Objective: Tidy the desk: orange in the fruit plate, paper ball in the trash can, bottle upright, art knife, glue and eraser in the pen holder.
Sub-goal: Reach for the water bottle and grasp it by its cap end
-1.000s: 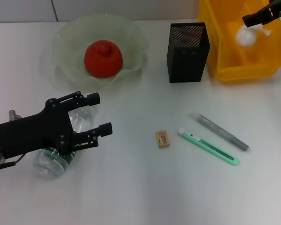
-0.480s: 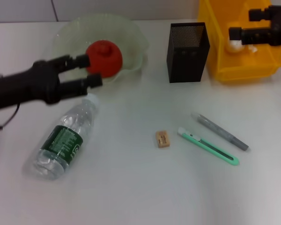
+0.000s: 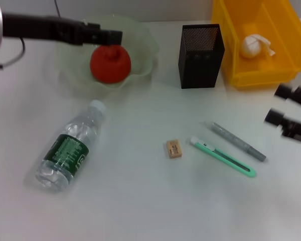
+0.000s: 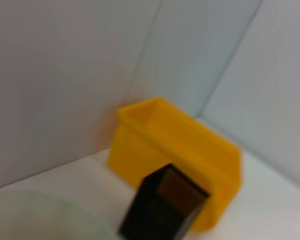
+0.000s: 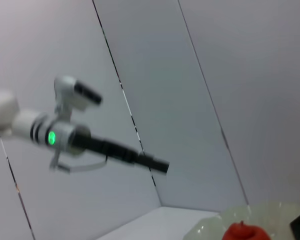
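Bottle (image 3: pixel 67 153) lies flat, green-labelled, below the empty left gripper (image 3: pixel 112 36), its jaw gap unclear; right gripper (image 3: pixel 286 108) open beside glue (image 3: pixel 236 140).

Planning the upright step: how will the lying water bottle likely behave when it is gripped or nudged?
The bottle lies on its side and is round, so a nudge would probably roll it. Its clear, apparently empty body suggests it is light and may dent under a firm squeeze. The smooth plastic could slip.
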